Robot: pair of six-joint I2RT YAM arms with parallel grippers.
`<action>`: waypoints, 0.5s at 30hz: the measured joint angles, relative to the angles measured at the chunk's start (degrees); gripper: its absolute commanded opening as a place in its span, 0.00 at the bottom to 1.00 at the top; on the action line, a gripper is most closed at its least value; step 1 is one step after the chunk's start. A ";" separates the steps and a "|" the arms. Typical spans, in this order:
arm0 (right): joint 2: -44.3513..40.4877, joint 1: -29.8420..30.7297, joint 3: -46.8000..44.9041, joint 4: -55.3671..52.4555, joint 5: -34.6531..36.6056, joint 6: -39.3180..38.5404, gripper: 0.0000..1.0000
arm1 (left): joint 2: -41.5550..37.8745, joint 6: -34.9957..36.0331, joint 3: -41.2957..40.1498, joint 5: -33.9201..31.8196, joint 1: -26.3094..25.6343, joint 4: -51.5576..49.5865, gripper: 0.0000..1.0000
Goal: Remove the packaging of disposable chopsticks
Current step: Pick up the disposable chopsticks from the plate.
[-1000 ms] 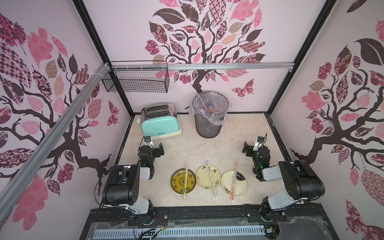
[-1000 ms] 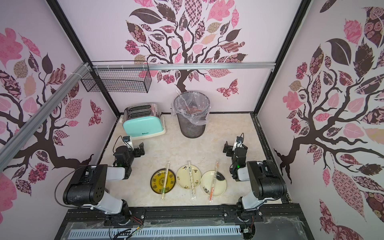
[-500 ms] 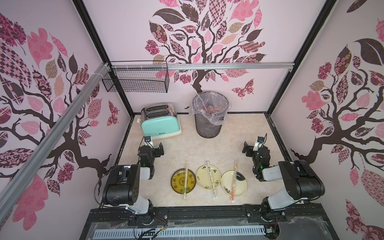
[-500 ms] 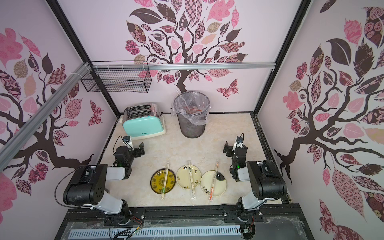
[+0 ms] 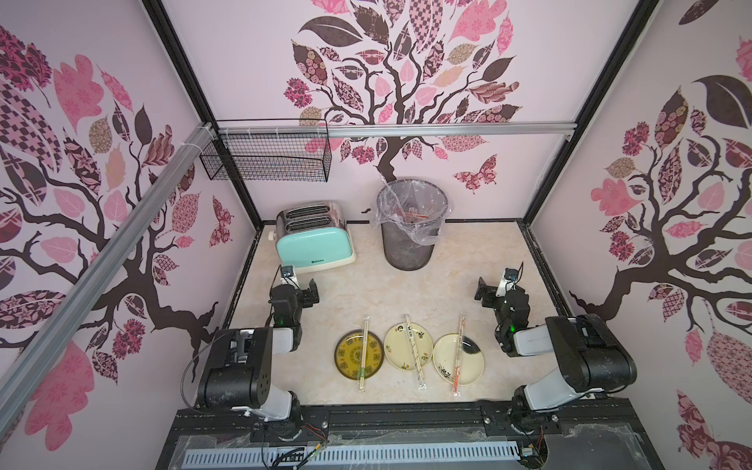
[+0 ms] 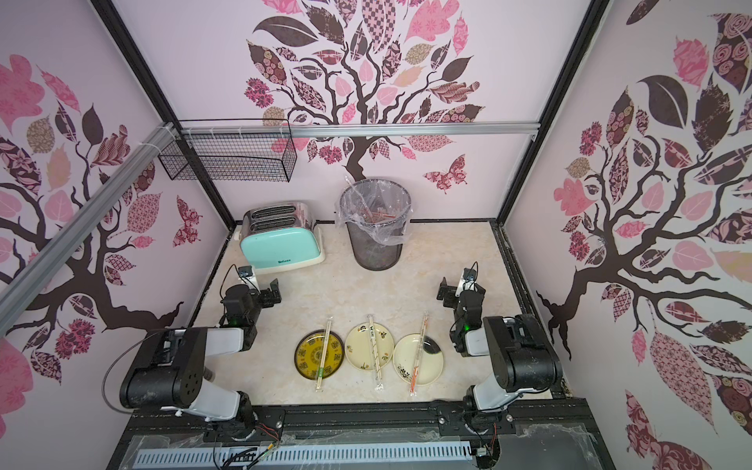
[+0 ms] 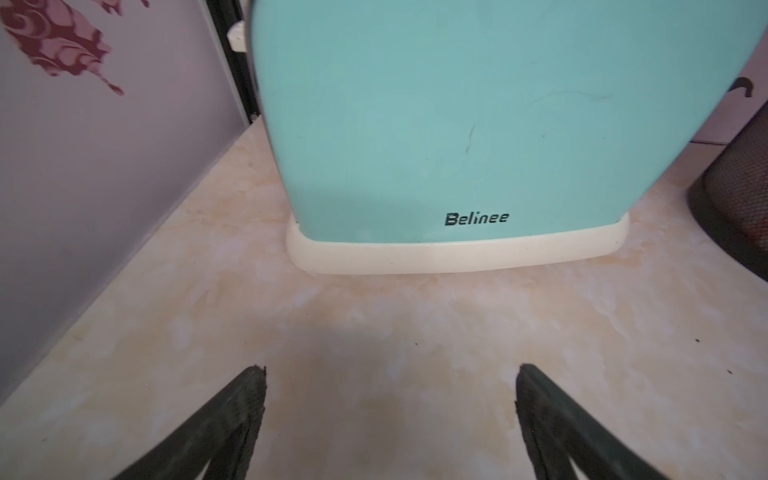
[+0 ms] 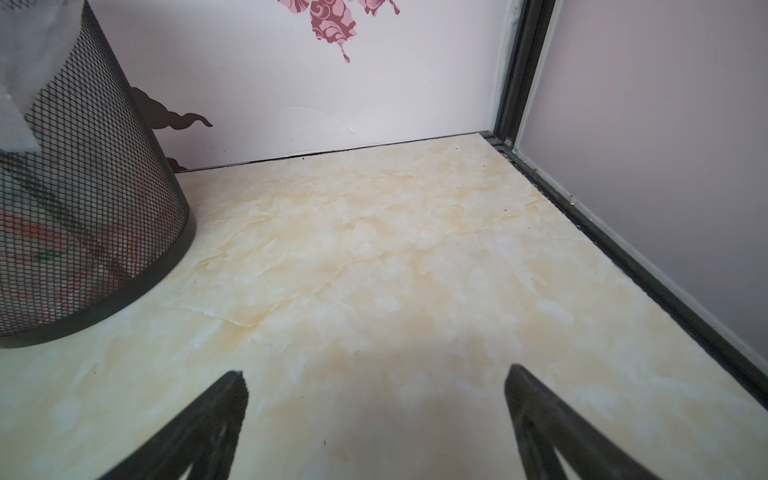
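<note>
While both arms hover low over the table (image 5: 407,285), the left fingers (image 7: 232,419) and right fingers (image 8: 544,415) stand spread wide, grasping nothing. Between the two sets of fingers, back toward the arms' bases, three pairs of chopsticks (image 5: 363,350) lie in their sleeves (image 5: 414,350), one across each plate (image 5: 346,362). A toaster (image 7: 436,104) stands just ahead of the left fingers. A bin (image 8: 83,208) stands ahead of the right fingers, off to one side.

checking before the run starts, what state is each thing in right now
left end effector: open, empty
right end effector: open, empty
green-print chopsticks: wrapped, across yellow plate
black-print chopsticks: wrapped, across middle plate
red-print chopsticks: wrapped, across black-patch plate
bin: upright, scraps inside
toaster: upright
</note>
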 measured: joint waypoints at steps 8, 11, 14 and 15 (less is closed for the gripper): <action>-15.41 1.07 16.83 -31.89 0.07 12.96 0.99 | -16.09 -9.31 5.40 -3.89 -2.60 -11.89 0.93; -17.05 1.11 20.57 -41.68 -2.84 18.99 0.99 | -18.38 -11.41 10.21 -0.98 -8.13 -22.10 0.90; -19.08 2.27 21.68 -51.21 -6.12 22.95 0.99 | -18.88 -11.63 20.04 5.77 -13.38 -34.51 0.87; -19.58 3.39 22.32 -54.97 -6.60 23.69 0.99 | -18.88 -11.67 23.69 8.83 -14.80 -37.68 0.83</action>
